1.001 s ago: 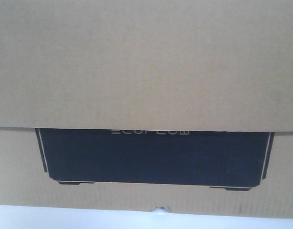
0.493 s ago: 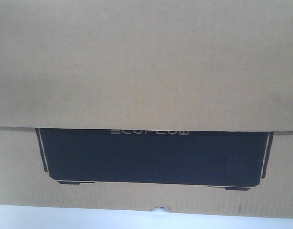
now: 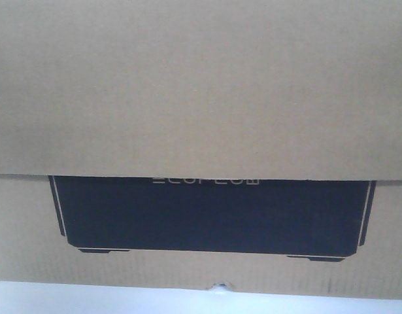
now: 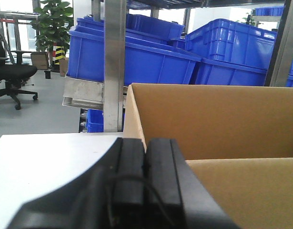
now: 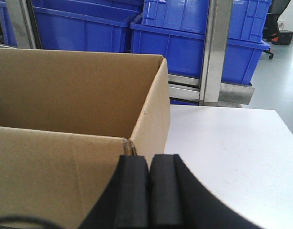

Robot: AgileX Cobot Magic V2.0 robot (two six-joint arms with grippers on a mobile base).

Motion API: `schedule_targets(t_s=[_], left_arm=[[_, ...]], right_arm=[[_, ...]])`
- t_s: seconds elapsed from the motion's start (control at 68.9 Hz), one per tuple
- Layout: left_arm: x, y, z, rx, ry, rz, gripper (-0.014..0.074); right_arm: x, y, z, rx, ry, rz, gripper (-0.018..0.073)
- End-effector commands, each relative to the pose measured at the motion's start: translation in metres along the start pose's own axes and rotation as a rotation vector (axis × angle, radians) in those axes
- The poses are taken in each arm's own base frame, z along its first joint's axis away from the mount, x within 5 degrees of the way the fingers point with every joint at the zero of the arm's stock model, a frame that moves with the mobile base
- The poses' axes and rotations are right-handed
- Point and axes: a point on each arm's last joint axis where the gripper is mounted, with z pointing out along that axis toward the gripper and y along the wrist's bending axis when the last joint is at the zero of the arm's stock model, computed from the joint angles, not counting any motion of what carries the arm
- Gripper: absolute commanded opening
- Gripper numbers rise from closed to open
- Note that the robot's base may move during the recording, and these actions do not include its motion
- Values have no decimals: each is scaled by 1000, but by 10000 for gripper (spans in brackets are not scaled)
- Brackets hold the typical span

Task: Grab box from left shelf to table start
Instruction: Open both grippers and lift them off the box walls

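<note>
Shelf: the left shelf (image 4: pixel 114 57) stands at the far side, steel uprights and a metal rail, loaded with blue bins (image 4: pixel 136 57); seen also behind the box in the right wrist view.
Table: white table (image 5: pixel 232 152) lies near the rack, bare surface showing on both outer sides of the box and as a pale strip under it in the front view.
Box: the box (image 3: pixel 201 98) fills the front view, black ECOFLOW panel (image 3: pixel 210 216) low on its near face, small nick in the bottom edge. It is open-topped, and its bottom edge seems to meet the table, though the strip is too blurred to rule out a slight gap.
Left claw: left claw (image 4: pixel 145 167) is at the box's left near corner, pads pressed together with nothing between them.
Right claw: right claw (image 5: pixel 148 186) is at the right near corner, clenched likewise, pads meeting just below a frayed cardboard edge.
Progress: box is off the rack and over the table, so the transfer looks essentially done; what may remain is backing both arms clear.
</note>
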Motion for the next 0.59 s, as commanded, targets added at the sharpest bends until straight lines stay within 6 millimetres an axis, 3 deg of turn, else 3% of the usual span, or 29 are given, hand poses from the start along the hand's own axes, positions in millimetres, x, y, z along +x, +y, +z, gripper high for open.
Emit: schedule_targets(t_s=[0.0, 0.334, 0.435, 0.58], left_arm=[[-16, -2, -1, 19, -104, 2, -102], [-16, -2, -1, 21, -104, -3, -102], [-15, -4, -1, 39, -96, -95, -102], [-7, -4, 2, -3, -71, -57, -102]], right_arm=[[-14, 0, -5, 0, -119, -16, 57], [-14, 0, -5, 0, -119, -16, 57], [-14, 0, -5, 0, -119, -16, 57], [-14, 0, -5, 0, -119, -16, 57]])
